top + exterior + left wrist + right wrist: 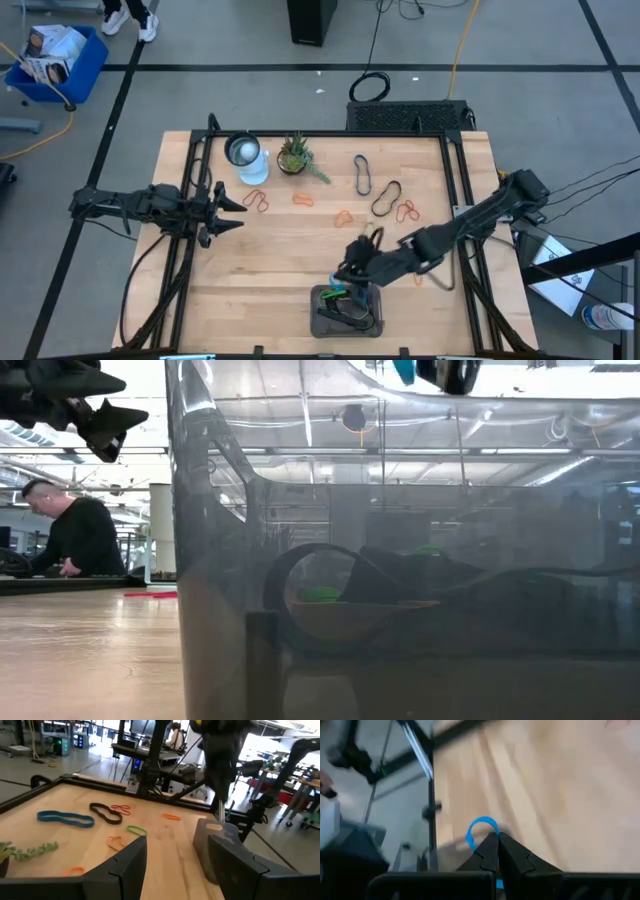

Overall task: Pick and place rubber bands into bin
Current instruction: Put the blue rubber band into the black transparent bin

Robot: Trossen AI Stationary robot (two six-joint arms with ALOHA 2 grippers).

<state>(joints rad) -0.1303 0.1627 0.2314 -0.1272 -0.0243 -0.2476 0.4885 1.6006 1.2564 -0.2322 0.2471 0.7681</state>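
The right gripper (496, 840), pinched narrow on a blue rubber band (481, 826), hangs just above the bin (346, 312), seemingly mid-delivery, so next it must part over the bin and release; the left gripper (228, 208) waits part open, well apart from the bin.

This is a robotics lab or open workshop hall. A wooden bench (300, 250) in a black metal frame stands on a grey concrete floor marked with dark tape lines, and cables (455, 45) trail across that floor. Beyond the bench's far edge the low view shows a high ceiling with strip lights and a person (70, 535) bent over a desk. The left wrist view shows more workstations, with monitors (132, 727) and equipment racks. A blue crate (60, 62) sits on the floor off the bench's far left corner.
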